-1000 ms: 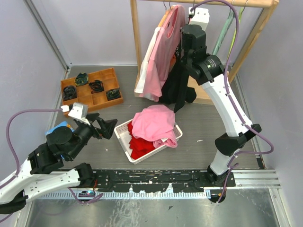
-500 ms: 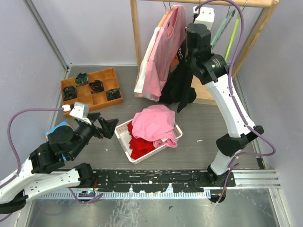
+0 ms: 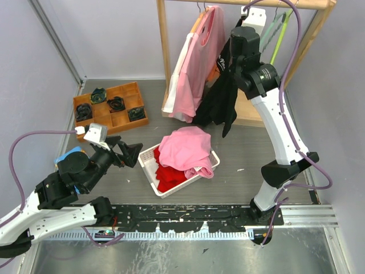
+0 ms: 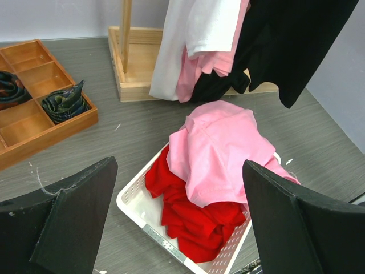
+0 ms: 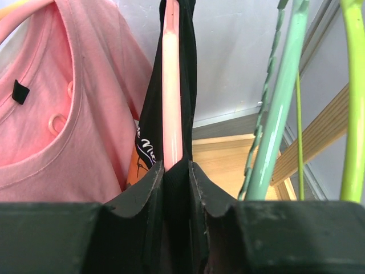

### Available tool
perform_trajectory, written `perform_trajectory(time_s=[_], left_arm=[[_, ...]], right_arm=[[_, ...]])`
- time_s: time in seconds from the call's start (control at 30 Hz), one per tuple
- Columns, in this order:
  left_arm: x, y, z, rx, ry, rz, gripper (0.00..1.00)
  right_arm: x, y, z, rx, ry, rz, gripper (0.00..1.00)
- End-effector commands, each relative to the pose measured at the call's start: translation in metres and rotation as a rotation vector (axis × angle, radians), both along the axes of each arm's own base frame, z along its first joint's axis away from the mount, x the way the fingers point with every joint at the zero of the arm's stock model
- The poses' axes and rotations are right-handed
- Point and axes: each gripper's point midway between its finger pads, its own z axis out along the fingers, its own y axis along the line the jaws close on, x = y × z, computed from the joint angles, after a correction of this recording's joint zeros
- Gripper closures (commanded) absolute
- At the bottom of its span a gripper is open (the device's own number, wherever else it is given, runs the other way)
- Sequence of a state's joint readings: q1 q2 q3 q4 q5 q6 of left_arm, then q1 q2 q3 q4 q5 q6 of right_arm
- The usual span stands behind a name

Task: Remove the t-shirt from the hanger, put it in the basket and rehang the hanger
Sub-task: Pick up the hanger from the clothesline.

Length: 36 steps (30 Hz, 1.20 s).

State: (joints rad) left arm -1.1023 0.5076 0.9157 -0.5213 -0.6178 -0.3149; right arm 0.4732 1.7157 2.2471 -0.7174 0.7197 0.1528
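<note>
Right arm: raised to the upper part of the tall wooden clothes rack. The right gripper has its fingers drawn close together, pinching a fold of the black cotton t-shirt. The pinch sits at the lower end of the pink plastic hanger; whether the hanger arm itself lies inside the pinch cannot be told from the wrist view.

Task item: the black t-shirt is draped over the pink plastic hanger on the rack, with its body hanging below the right gripper. It is just beside a pink t-shirt and a white garment. A pale green hanger and a lime hanger hang to its right.

Left arm: held well above the table at the near left. The left gripper has its fingers spread wide and holds nothing. It faces a white plastic basket containing a pink garment on top of a red garment.

A wooden compartment tray lies at the far left of the table.
</note>
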Motion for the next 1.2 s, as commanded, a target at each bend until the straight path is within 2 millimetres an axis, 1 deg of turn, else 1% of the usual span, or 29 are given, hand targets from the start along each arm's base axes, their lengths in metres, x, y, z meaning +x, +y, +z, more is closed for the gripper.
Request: perform_trajectory(time_s=[0.0,0.07,0.2,0.27,0.3,0.4,0.6,0.77,1.0,1.17], left_arm=[[-0.001,0.000,0.013,-0.046,-0.021,-0.002,0.02],[-0.001,0.000,0.013,-0.044,-0.021,-0.003,0.02],[-0.001,0.001,0.014,-0.049,-0.023,-0.003,0.02],[-0.001,0.000,0.015,-0.048,-0.023,-0.003,0.02],[-0.001,0.000,0.016,-0.051,-0.023,-0.004,0.02],[-0.001,-0.001,0.018,-0.052,-0.027,-0.009,0.02],[0.001,-0.007,0.020,-0.044,-0.026,-0.017,0.02],[0.003,-0.012,0.022,-0.040,-0.030,-0.020,0.02],[0.007,-0.019,0.027,-0.031,-0.037,-0.022,0.02],[0.009,-0.025,0.027,-0.022,-0.035,-0.026,0.02]], right_arm=[[-0.002,-0.009,0.018,0.034,-0.053,-0.028,0.84],[-0.002,-0.009,0.018,0.033,-0.051,-0.029,0.88],[-0.003,-0.010,0.021,0.033,-0.058,-0.027,0.90],[-0.005,-0.010,0.025,0.034,-0.069,-0.020,0.91],[-0.006,-0.010,0.027,0.033,-0.074,-0.013,0.92],[-0.011,-0.009,0.043,0.039,-0.119,0.017,0.99],[-0.030,-0.009,0.077,0.068,-0.216,0.079,1.00],[-0.046,-0.014,0.097,0.068,-0.273,0.103,1.00],[-0.068,-0.019,0.116,0.061,-0.333,0.149,1.00],[-0.083,-0.020,0.119,0.042,-0.354,0.187,0.99]])
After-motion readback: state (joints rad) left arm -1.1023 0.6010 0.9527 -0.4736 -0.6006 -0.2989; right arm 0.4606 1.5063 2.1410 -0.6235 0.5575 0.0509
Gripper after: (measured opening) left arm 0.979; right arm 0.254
